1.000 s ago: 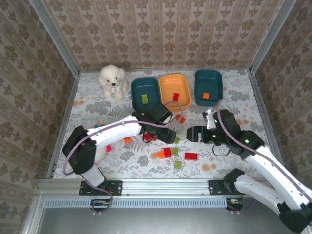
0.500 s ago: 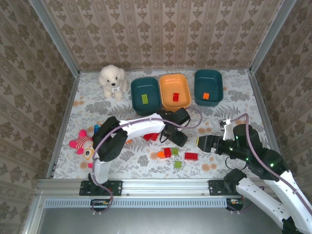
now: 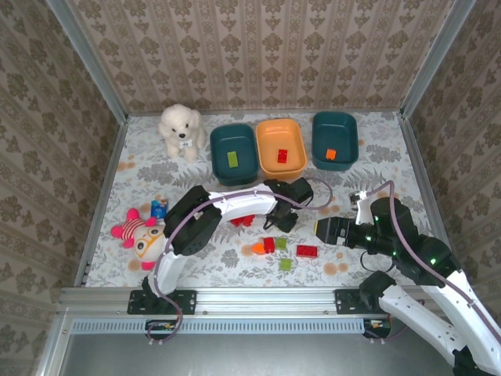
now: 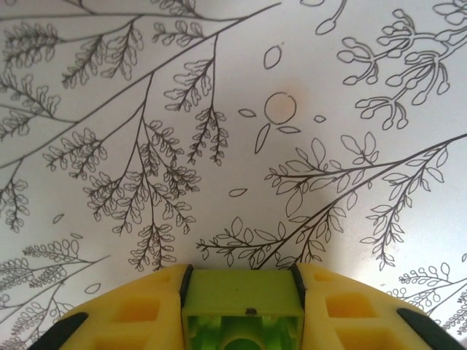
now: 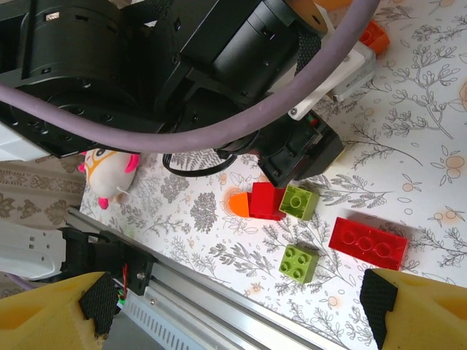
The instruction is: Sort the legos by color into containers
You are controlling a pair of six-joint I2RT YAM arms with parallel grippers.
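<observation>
Lime brick [image 4: 242, 312] clamped in left pincer [image 4: 241, 288], hollow underside toward wrist camera; right pincer [image 5: 239, 295] wide open, empty.

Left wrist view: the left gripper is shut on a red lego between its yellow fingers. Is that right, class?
Not quite: the colour is wrong. In the left wrist view, the left gripper is shut on a lime green lego, not a red one, between its yellow fingers.
</observation>
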